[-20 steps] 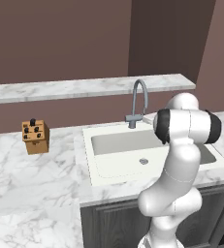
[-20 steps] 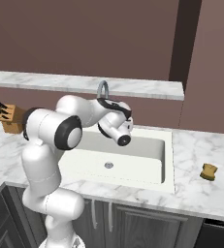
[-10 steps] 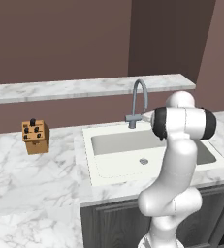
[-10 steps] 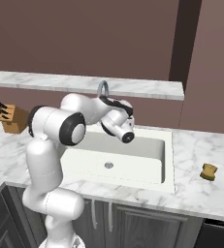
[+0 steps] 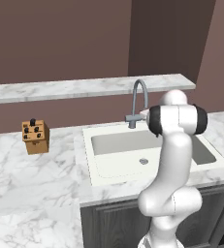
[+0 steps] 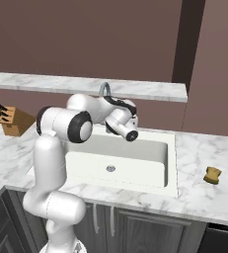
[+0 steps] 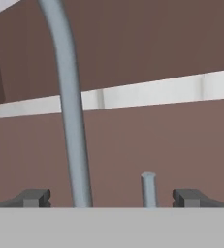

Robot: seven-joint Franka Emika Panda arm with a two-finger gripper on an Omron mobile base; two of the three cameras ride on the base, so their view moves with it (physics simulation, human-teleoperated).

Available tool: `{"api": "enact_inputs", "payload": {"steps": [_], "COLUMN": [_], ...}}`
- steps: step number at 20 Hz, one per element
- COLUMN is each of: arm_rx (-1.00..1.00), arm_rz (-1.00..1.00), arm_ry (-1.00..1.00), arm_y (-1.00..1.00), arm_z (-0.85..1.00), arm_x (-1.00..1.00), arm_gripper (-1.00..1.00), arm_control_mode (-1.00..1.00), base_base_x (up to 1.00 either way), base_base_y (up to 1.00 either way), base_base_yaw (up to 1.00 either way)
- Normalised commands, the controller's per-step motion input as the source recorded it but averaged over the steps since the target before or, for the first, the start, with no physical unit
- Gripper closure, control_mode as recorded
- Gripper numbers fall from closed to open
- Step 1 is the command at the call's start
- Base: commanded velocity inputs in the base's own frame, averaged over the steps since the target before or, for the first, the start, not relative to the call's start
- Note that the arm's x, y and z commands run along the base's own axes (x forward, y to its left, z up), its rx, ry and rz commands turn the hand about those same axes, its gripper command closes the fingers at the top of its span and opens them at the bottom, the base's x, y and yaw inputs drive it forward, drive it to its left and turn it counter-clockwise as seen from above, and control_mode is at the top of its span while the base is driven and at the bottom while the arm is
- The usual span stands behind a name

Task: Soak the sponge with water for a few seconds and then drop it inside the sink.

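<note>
End effector nearer tap

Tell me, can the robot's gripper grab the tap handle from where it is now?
Probably yes. The open gripper faces the tap, and the small upright handle stands between its fingertips with nothing in front of it.

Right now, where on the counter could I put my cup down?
There is bare marble between the knife block and the sink, and between the sink and the sponge. It is crowded at the tap, where the open gripper sits.
</note>
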Motion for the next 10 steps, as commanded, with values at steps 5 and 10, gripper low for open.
{"api": "enact_inputs", "payload": {"steps": [5, 10], "arm_rx": [0.00, 0.00], "arm_rz": [0.00, 0.00], "arm_ry": [0.00, 0.00], "arm_y": [0.00, 0.00], "arm_z": [-0.11, -0.11], "arm_x": [0.34, 0.27], "arm_gripper": [-1.00, -1.00], "arm_control_mode": [-1.00, -1.00], "base_base_x": [0.00, 0.00], "base_base_y": [0.00, 0.00], "base_base_yaw": [0.00, 0.00]}}
